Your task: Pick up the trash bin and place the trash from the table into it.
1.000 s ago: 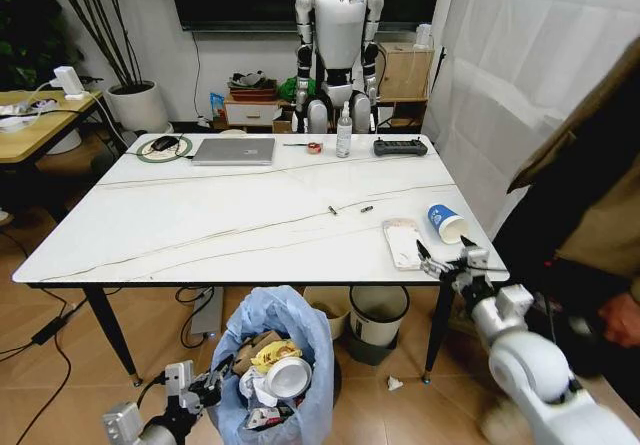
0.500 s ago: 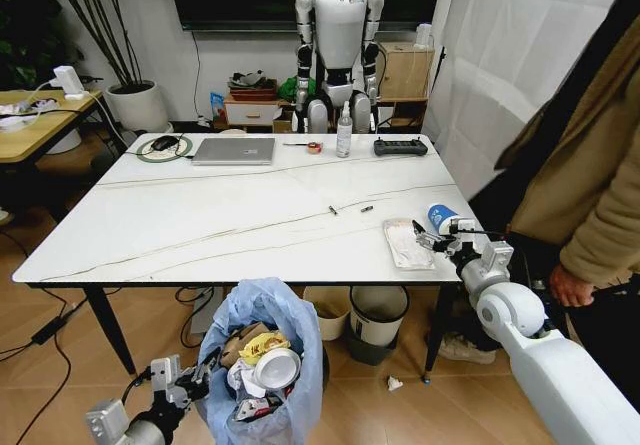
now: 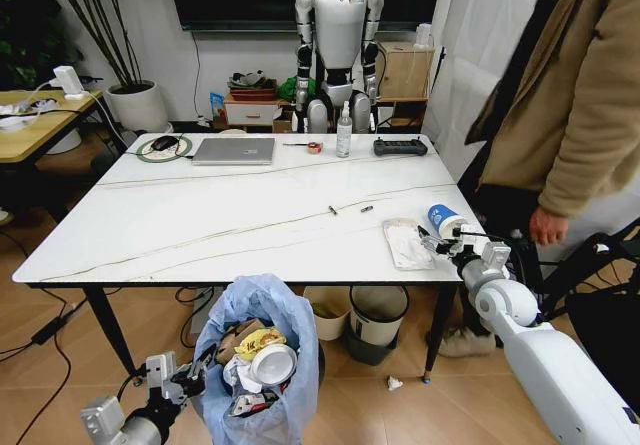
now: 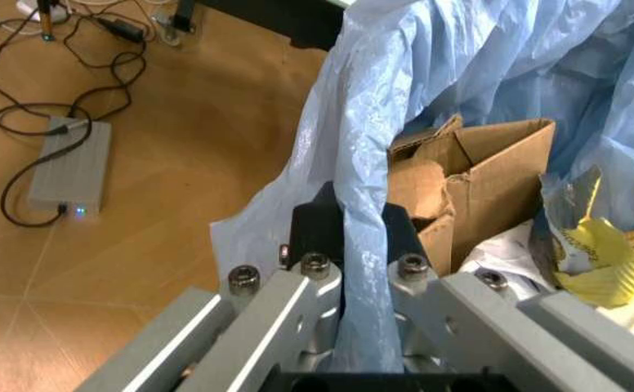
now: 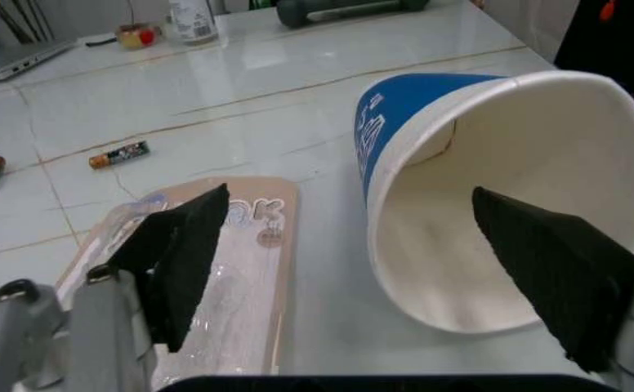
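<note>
- Head view: the bin (image 3: 262, 365) hangs low in front of the table (image 3: 200, 220), held at its rim by the left gripper (image 3: 192, 372). It is full of light litter, so it should be light, but the bag is thin and slippery. The right gripper (image 3: 443, 242) is at the table's right edge, beside the cup (image 3: 445, 219) and a flat wrapper (image 3: 404, 242). Compared with one second ago, the right arm has moved up to the cup, the bin has shifted a little to the left, and a person now stands closer on the right.
- Left wrist view: the left gripper (image 4: 350, 245) is clenched on the bin's blue bag (image 4: 366, 163). Cardboard (image 4: 480, 175) and yellow paper (image 4: 600, 249) lie inside.
- Right wrist view: the right gripper (image 5: 404, 245) is spread wide, with one pad over the wrapper (image 5: 235, 245) and the other at the mouth of the cup (image 5: 480, 196). The cup lies on its side. It is thin paper, light and easy to crush, so I judge a soft hold across the rim is best.
</note>
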